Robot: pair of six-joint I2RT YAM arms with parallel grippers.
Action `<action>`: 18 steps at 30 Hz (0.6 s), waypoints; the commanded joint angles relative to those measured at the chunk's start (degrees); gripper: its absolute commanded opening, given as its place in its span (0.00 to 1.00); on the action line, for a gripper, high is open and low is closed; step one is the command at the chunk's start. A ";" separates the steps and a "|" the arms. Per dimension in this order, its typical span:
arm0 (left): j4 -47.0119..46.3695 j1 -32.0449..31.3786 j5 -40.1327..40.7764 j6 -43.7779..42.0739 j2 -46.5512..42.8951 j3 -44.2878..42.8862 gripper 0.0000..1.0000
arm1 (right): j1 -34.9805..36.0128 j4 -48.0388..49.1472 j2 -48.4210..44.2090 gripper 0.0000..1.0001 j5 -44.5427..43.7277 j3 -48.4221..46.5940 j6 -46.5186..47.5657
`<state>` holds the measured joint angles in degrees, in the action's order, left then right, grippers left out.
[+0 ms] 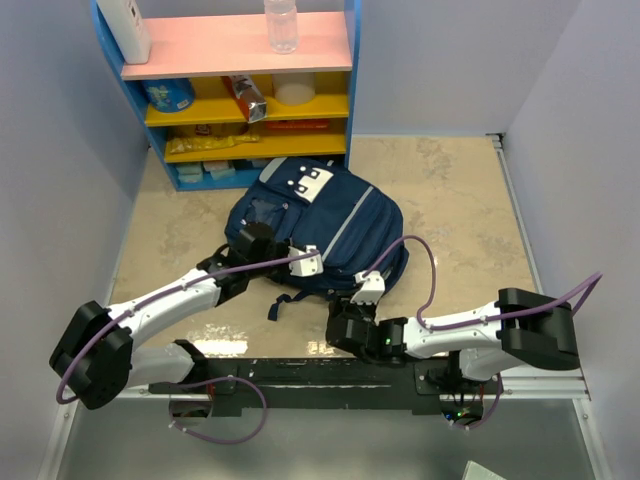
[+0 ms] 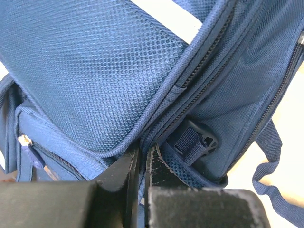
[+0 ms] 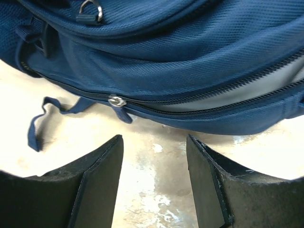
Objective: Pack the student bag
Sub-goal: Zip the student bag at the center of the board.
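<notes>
student bag (image 1: 320,215) lies flat in the middle of the table (image 1: 450,200), with the white patch (image 1: 312,182) end toward the shelf unit (image 1: 240,45) at the back and the bottom end toward the arm bases. left gripper (image 2: 142,154) is on the bag's left flank. its jaws are closed to a sliver, tips hard up against the piped seam (image 2: 156,102) where the mesh panel (image 2: 95,71) meets the side. can't tell if any fabric is actually caught between them. a black buckle (image 2: 199,140) on a short webbing tab sits just right of the tips in the left wrist view. right gripper (image 3: 153,147) is at the bag's near edge, low over the table, jaws standing well apart with only bare tabletop between them. the bag is just beyond its fingertips, apart from them. a zip runs across in front, and its silver puller (image 3: 117,101) is slightly left of the gap. a loose strap end (image 3: 42,118) lies on the table further left.
</notes>
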<state>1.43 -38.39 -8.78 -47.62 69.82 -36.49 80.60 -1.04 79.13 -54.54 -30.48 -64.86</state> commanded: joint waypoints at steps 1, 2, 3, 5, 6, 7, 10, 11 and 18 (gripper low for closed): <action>3.39 0.25 -0.71 4.81 -3.11 -7.00 0.00 | 0.17 2.62 0.41 0.59 -3.46 -2.92 0.70; 5.40 0.25 -0.98 5.94 -3.37 -7.80 0.00 | 0.17 2.79 0.67 0.59 -3.46 -3.35 1.31; 6.38 0.33 -1.24 6.48 -3.81 -8.50 0.00 | 0.17 3.14 0.93 0.59 -3.64 -3.62 1.84; 8.49 0.25 -1.51 7.27 -4.34 -10.18 0.00 | 0.17 3.58 1.64 0.59 -3.82 -4.32 2.54; 9.02 0.25 -1.68 7.45 -4.78 -10.61 0.00 | 0.17 4.28 1.81 0.59 -3.90 -4.41 2.89; 9.46 0.25 -1.86 7.71 -4.96 -11.14 0.00 | 0.17 4.29 2.51 0.59 -4.16 -4.59 2.72; 11.05 0.25 -2.65 7.97 -5.49 -11.85 0.00 | 0.09 3.76 4.09 0.59 -6.27 -5.82 2.20; 11.57 0.33 -2.74 7.98 -5.75 -11.76 0.00 | 0.09 3.33 4.45 0.59 -6.89 -6.60 1.93; 13.42 0.33 -3.62 8.15 -6.80 -12.03 0.00 | -1.67 1.21 8.05 0.60 -9.09 -10.04 0.09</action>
<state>15.77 -38.33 -10.72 -42.13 65.98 -44.91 80.12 0.69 86.21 -58.63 -37.52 -63.13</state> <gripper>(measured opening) 0.065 0.594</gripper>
